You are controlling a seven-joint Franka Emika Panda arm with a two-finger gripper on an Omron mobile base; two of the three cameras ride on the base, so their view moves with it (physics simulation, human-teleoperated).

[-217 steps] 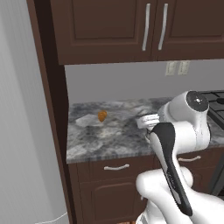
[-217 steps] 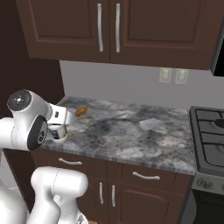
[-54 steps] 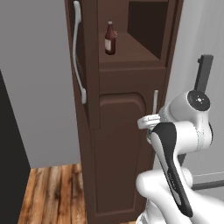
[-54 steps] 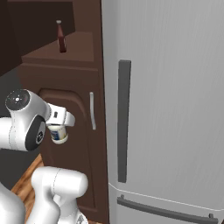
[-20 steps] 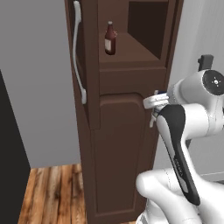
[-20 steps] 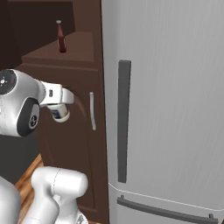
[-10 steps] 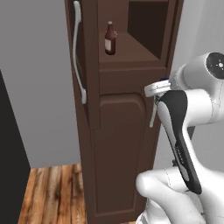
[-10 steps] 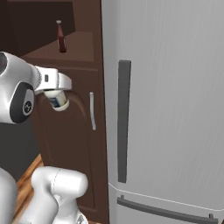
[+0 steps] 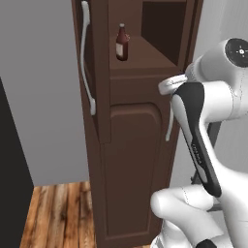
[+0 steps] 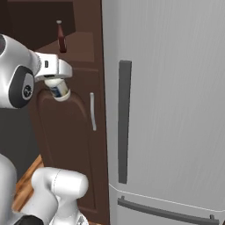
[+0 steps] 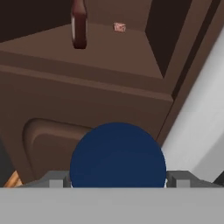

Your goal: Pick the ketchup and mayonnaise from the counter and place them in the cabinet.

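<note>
Mayonnaise gripped before cabinet

No lettering, brand, number or sign can be read anywhere. The ketchup, standing in the open niche at the top of the cabinet, carries a pale label low on its body, but it shows as a blank patch. The mayonnaise, just in front of the cabinet's arched door, has a dark blue band that may carry print; at this size nothing on it resolves into words. Deep in the niche behind the ketchup lies a small pinkish tag, too blurred to read.
</note>
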